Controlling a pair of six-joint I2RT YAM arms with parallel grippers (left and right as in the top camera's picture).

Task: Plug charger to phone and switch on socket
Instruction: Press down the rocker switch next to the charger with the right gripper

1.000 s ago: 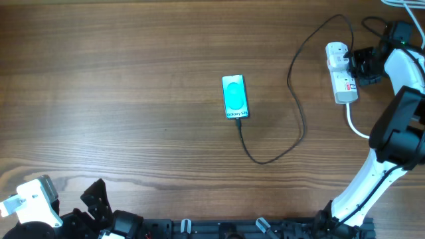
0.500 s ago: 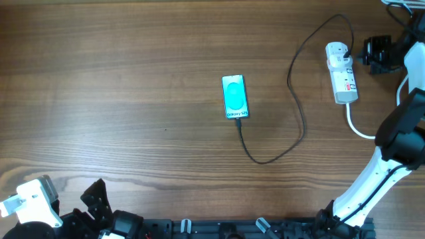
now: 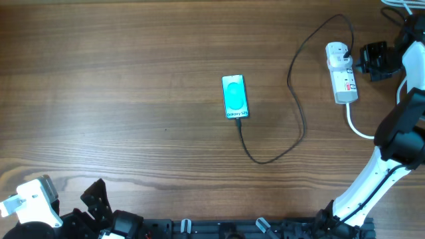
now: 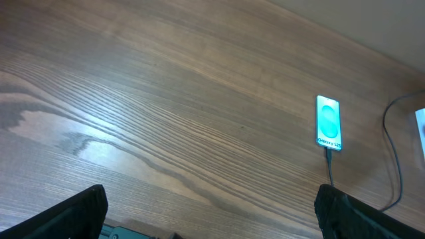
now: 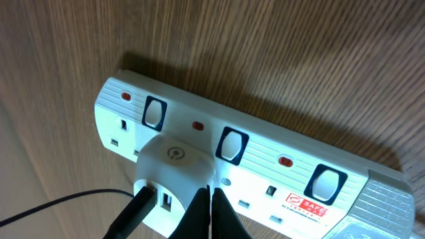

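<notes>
Lying just beside the closed right pincer (image 3: 365, 62) — the white socket (image 3: 341, 74).

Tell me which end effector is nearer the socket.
Right. The right end effector is just beside the socket's right edge. The left end effector is at the near-left corner of the table, far across from it.

Held the left gripper (image 4: 211, 192) high at the near left corner, its fingers (image 4: 80, 212) spread wide apart. Stretched the right arm (image 3: 392, 133) from the near base up the right side, elbow bent. Turned the right gripper (image 3: 366, 60) leftward, fingertips (image 5: 199, 219) pressed together, nothing between them.
</notes>
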